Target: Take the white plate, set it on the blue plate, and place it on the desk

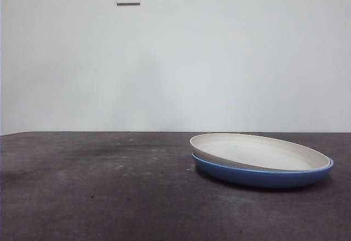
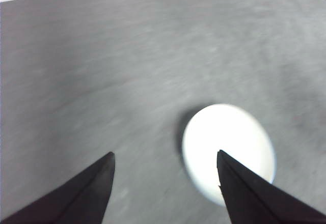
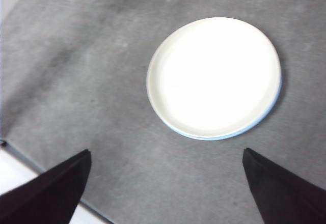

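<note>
The white plate (image 1: 258, 150) sits on top of the blue plate (image 1: 263, 176), tilted a little, its left rim riding higher and poking past the blue edge. Cream, matte, shallow, empty. The blue one is glossy and lies flat on the dark mottled bench (image 1: 98, 186), over toward the right side, showing as a thin blue band beneath the white.

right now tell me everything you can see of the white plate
The white plate is round, wide and shallow, cream-white and matte, with a low curved rim and nothing in it. It sits in the blue plate, tilted: its left edge rides higher than its right in the front view. From above it hides nearly all the blue, leaving only a thin sliver along one edge. Neither claw touches it; both hang open above the desk.
</note>
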You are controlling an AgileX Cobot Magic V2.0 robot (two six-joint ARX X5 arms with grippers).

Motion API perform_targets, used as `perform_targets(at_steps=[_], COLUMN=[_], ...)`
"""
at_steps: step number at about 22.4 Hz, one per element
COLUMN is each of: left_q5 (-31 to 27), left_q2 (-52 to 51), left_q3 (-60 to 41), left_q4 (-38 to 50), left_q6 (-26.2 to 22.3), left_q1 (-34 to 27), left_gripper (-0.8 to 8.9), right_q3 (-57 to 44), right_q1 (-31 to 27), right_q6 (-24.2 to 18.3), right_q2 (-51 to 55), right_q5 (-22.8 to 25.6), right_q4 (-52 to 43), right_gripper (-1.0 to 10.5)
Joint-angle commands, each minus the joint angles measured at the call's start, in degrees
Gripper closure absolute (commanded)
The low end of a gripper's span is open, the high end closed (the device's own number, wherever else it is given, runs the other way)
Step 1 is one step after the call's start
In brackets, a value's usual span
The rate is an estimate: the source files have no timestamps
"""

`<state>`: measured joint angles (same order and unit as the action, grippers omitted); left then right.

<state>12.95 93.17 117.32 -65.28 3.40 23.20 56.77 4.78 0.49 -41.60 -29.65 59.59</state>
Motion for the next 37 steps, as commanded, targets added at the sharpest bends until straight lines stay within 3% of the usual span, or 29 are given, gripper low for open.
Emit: perform_targets(at_steps=[1,3,8,14,17,26,32,37], left_q5=[0.2,0.9,10.3,25.7,29.0,29.1,29.1,29.1], left_q2=[-3.5,-9.4,-24.3,-33.1,-33.9,-33.9,-33.9,-33.9], left_q3=[-3.3,-12.0,-37.3,-51.3,-53.1,-53.1,-53.1,-53.1], left_q4=[-0.2,2.5,11.3,10.8,10.8,10.9,11.0,10.9], left_q6=[-2.8,-2.8,-2.6,-9.0,-10.4,-10.4,-10.4,-10.4], left_q1=[-0.2,-0.6,-0.7,-0.6,-0.6,-0.6,-0.6,-0.6], left_gripper=[4.98,4.98,4.98,5.02,5.02,5.02,5.02,5.02], right_q3=[1.2,1.2,1.2,1.2,1.2,1.2,1.2,1.1], right_q1=[0.1,0.1,0.1,0.1,0.1,0.1,0.1,-0.2], right_q6=[0.3,0.3,0.4,1.0,1.9,4.4,5.6,5.5], right_q2=[-0.2,-0.2,-0.3,-0.3,-0.3,-0.8,-6.0,-14.4], right_q5=[1.3,1.2,1.2,1.2,1.2,1.9,9.5,10.6], right_q4=[-0.4,-0.4,-0.4,-0.4,0.2,0.5,-0.4,-5.0], right_gripper=[4.7,4.7,4.7,4.7,4.7,4.7,4.7,4.7])
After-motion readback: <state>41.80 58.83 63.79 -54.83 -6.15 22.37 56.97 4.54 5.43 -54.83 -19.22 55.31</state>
